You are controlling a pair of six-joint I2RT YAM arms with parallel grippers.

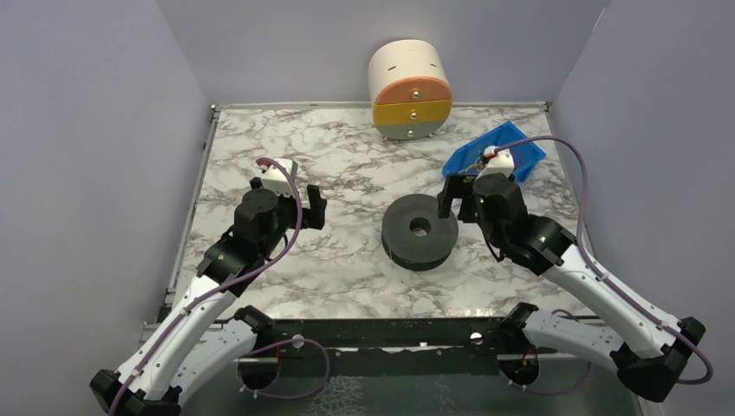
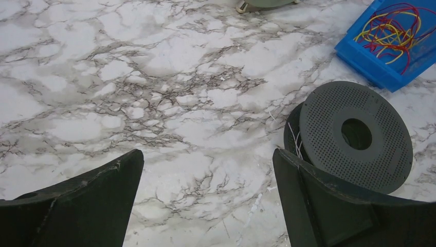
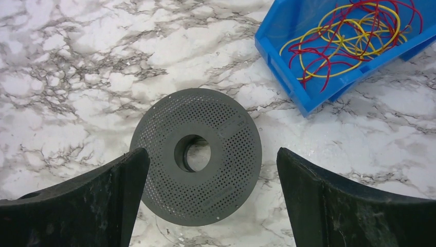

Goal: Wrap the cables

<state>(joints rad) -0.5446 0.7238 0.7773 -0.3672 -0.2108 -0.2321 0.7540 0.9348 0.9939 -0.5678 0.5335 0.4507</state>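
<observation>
Thin red cables (image 3: 349,38), tangled with yellow strands, lay in loose loops inside a blue bin (image 3: 278,60) at the right wrist view's upper right, untouched and apart from the black perforated spool (image 3: 231,154) at centre.

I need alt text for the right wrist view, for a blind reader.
A black perforated round spool lies flat on the white marble table, seen between the right gripper's open black fingers. At upper right, a blue plastic bin holds loose red and yellow cables.
</observation>
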